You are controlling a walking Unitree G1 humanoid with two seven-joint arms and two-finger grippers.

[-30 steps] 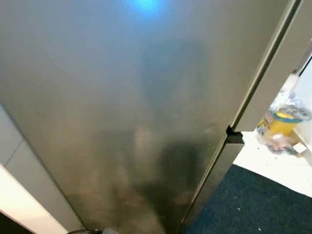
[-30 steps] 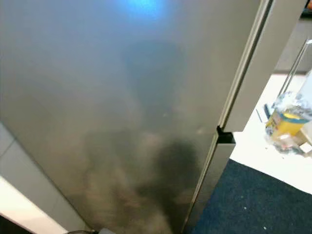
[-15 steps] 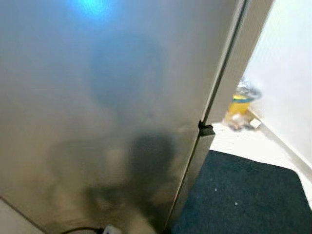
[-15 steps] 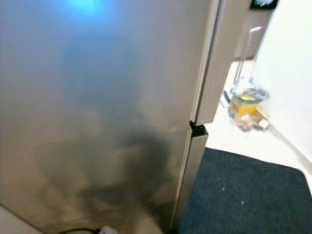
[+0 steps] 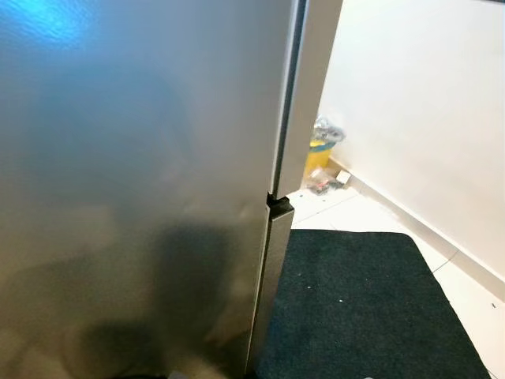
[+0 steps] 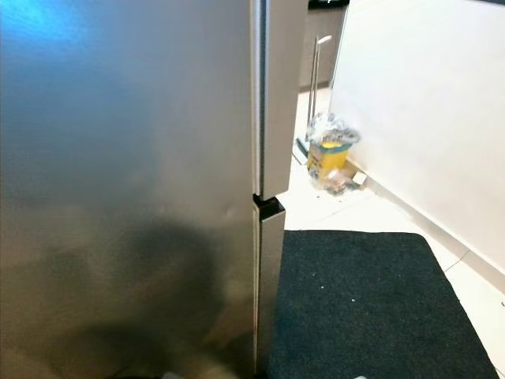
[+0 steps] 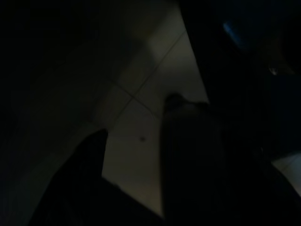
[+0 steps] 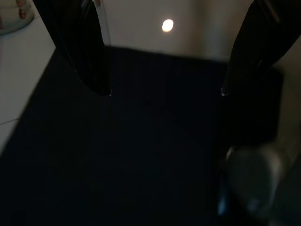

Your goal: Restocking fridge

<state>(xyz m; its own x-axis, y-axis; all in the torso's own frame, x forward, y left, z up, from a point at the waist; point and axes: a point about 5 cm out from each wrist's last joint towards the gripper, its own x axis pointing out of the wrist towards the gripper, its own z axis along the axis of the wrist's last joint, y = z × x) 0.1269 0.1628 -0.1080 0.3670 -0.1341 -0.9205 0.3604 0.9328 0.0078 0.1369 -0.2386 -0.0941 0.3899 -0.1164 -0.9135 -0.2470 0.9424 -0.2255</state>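
A tall brushed-steel fridge [image 5: 134,158] stands shut close in front of me, taking up the left of both eye views. A black notch [image 5: 278,205] marks the split between its upper and lower doors at the right edge. My right gripper [image 8: 164,92] hangs open over the dark mat [image 8: 141,150], nothing between its fingers. In the dim left wrist view, my left gripper [image 7: 136,117] hangs over pale floor tiles [image 7: 141,141], its two dark fingers apart and empty.
A dark floor mat [image 5: 355,308] lies to the right of the fridge. A white wall [image 5: 418,118] runs along the right side. A yellow tub in a clear plastic bag [image 6: 330,154] sits on the pale floor by the wall, with a thin metal pole [image 6: 316,67] behind it.
The camera has swung to the right: the fridge's right edge has slid left in the picture, and the mat, the wall and the bagged tub now show more fully.
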